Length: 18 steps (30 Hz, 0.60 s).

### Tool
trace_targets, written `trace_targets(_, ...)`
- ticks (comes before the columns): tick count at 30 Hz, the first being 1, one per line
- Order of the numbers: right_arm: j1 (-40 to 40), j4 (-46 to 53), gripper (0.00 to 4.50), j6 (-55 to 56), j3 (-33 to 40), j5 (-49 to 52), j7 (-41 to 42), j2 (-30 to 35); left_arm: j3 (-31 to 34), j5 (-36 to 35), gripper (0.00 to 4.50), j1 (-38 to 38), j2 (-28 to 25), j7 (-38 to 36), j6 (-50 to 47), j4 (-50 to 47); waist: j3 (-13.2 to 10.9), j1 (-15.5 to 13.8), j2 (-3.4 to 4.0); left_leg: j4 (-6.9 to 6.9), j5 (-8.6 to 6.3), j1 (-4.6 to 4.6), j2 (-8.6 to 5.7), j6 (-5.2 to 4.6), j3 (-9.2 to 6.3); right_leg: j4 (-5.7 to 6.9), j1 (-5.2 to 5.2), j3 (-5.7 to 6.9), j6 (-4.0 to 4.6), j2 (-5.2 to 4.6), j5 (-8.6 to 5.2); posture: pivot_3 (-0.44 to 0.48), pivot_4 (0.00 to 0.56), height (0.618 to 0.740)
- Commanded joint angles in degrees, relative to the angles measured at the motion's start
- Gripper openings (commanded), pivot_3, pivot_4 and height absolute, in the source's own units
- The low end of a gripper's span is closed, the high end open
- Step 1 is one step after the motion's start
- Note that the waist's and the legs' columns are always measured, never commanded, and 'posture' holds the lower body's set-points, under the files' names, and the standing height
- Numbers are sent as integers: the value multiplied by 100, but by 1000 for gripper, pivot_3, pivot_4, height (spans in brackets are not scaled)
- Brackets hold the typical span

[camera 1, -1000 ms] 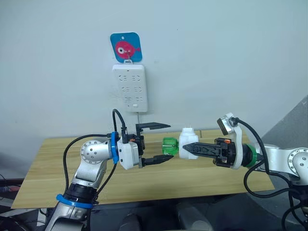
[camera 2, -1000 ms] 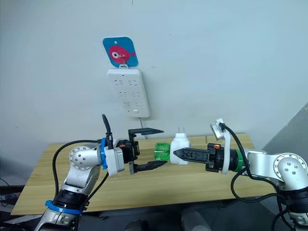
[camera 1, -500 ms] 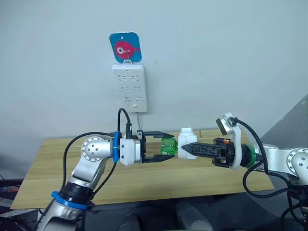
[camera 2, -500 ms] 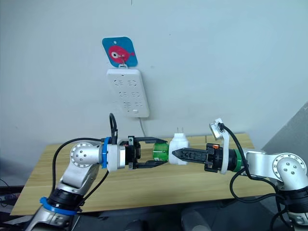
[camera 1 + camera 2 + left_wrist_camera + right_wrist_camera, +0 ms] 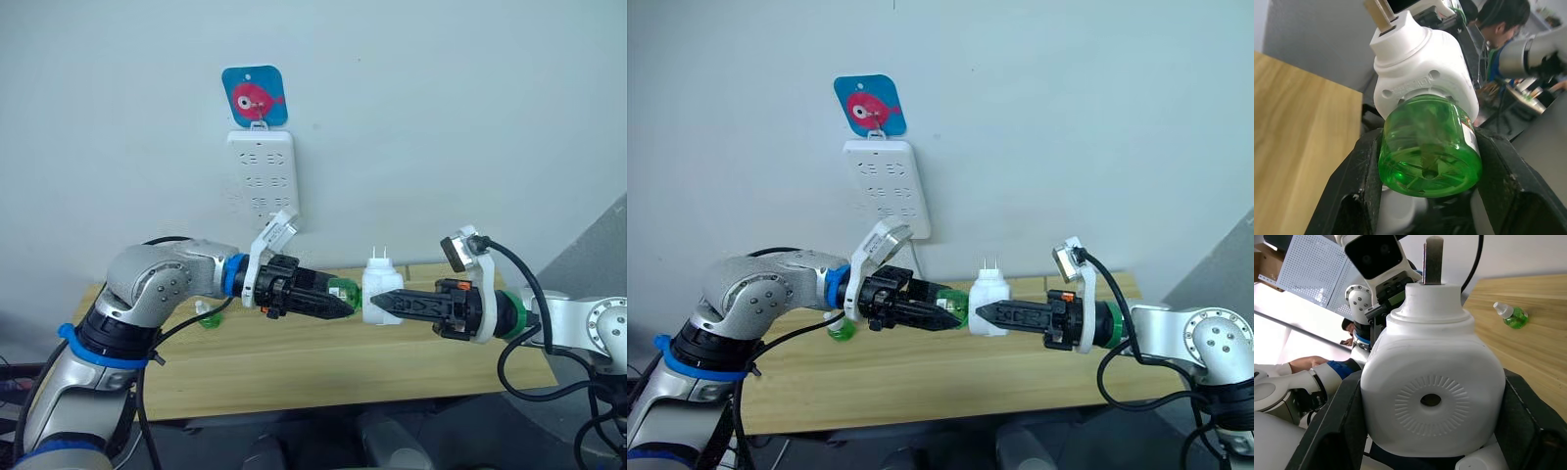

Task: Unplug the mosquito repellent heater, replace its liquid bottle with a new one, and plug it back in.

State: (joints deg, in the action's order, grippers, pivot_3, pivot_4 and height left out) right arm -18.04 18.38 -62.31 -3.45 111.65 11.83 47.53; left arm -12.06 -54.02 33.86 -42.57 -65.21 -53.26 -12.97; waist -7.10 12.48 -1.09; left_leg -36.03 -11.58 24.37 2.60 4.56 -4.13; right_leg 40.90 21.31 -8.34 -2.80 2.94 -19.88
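Left tool (image 5: 338,305) at frame centre, clenched on the green bottle (image 5: 1429,149) still seated in the mosquito repellent heater (image 5: 378,291); black fingers (image 5: 1364,181) press both sides of the bottle. Right tool (image 5: 377,305) grips the heater body from the right, prongs pointing up, dark round hole facing its wrist camera. Both are held above the table (image 5: 294,372). New one (image 5: 1511,316), green with white cap, lies on the table at centre left. White socket strip (image 5: 263,177) hangs on the wall, upper centre-left.

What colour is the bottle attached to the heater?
Translucent green bottle, clearest in the left wrist view.
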Motion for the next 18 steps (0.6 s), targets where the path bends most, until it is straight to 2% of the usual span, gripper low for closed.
trace_targets(1, -27, 252, 3004, -36, 44, 135, 50, 81, 241, 667, 3316, -236, -6, -131, 958, -355, 0, -16, 0, 0, 0, 0, -1, 0, 0, 0, 0, 0, 0, -1, 0, -194, 71, 740)
trace_targets(4, -10, 224, 3004, -15, 60, 135, 41, 76, 426, 1140, 4198, -714, 96, -266, 1961, -613, 0, -32, 0, -2, 0, 0, -1, 0, 4, -1, -2, -6, 0, -2, 0, -195, 73, 740)
trace_targets(8, 18, 189, 3004, -10, 96, 135, 29, 93, 620, 1936, 4209, -1418, 184, -384, 3404, -736, 0, -47, 0, -2, 0, -4, 1, 0, 13, -1, -2, -16, 0, -2, 0, -195, 74, 740)
trace_targets(12, 33, 165, 3004, 6, 114, 135, 13, 102, 811, 2774, 4209, -1951, 533, -534, 5482, -447, 1, -101, 0, -5, 0, -3, 0, 0, 19, -1, -1, -24, 1, -4, 1, -194, 74, 740)
trace_targets(18, 21, 157, 3004, 19, 105, 135, -16, 90, 796, 3433, 4209, -2051, 1142, -610, 7956, 198, 1, -137, -1, -7, 0, -5, 0, 0, 34, -2, -1, -37, 0, -8, 1, -191, 73, 740)
